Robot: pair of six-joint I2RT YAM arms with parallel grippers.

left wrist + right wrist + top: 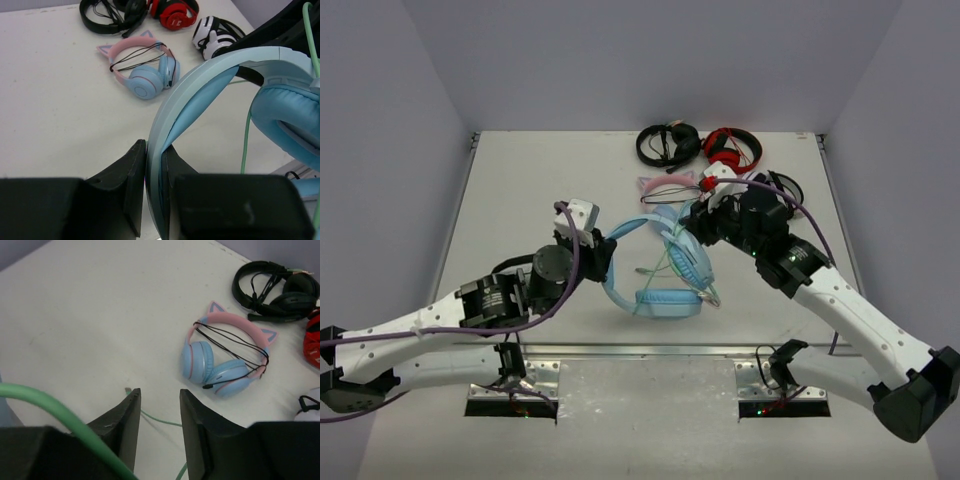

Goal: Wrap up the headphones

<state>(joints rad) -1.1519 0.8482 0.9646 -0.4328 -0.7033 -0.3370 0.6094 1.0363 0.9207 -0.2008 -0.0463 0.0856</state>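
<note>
The headphones [668, 302] are in the air above the middle of the table [520, 190]. The left gripper [153, 154] is closed tight on their blue headband. The right gripper [159, 402] hovers at their other side, its fingers a small way apart with nothing between them. The green cable [50, 407] passes over its left finger, and a thin part of it lies on the table below. I judge this is the start of the winding: one arm holds the band and the other must take the cable. Next it should go down, close on the cable and bring it around the band without pulling the band from the left grip. I count five headphones: this one, a cat-ear pair [142, 70], a black [112, 12], a red [172, 12] and a white-and-black [215, 37]; one green cable; two grippers.
</note>
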